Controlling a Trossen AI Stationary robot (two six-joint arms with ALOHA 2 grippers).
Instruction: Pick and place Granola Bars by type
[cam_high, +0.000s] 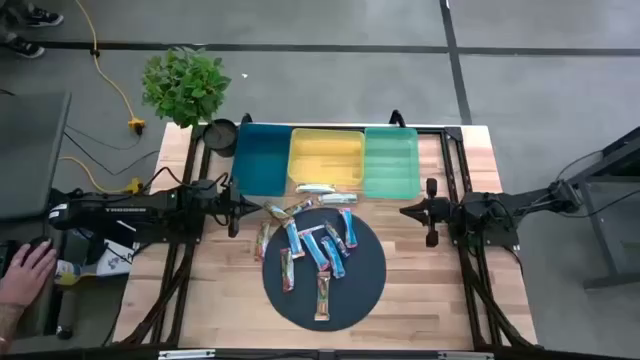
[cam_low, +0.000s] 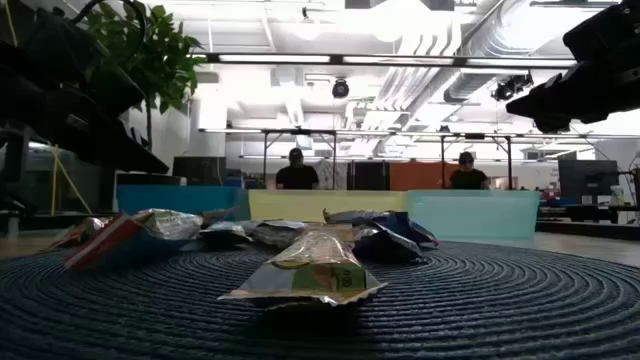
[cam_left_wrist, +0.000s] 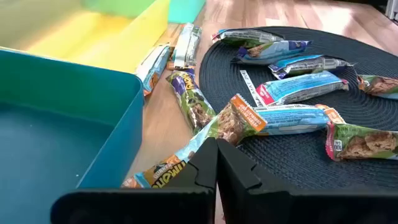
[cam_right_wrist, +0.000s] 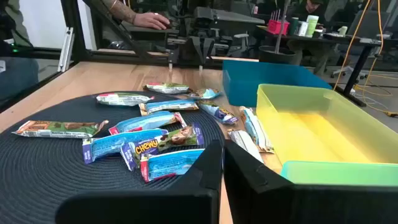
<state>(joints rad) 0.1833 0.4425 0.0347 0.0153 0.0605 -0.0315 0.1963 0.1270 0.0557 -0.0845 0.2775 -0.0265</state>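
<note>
Several granola bars lie on and beside a round dark mat (cam_high: 325, 265): blue ones (cam_high: 310, 245), multicoloured ones (cam_high: 323, 295), and silver-white ones (cam_high: 315, 187) on the wood by the bins. My left gripper (cam_high: 246, 208) is shut and empty, hovering at the mat's left, near the blue bin (cam_high: 262, 158); in its wrist view (cam_left_wrist: 216, 163) a multicoloured bar (cam_left_wrist: 205, 134) lies just beyond its fingertips. My right gripper (cam_high: 404, 210) is shut and empty at the mat's right; its wrist view (cam_right_wrist: 224, 163) looks over the bars (cam_right_wrist: 158, 140).
Three open bins stand side by side at the far edge: blue, yellow (cam_high: 326, 158) and green (cam_high: 391, 160). A potted plant (cam_high: 185, 85) stands at the far left corner. A person's hand (cam_high: 25, 275) rests off the table's left side. Bare wood lies around the mat.
</note>
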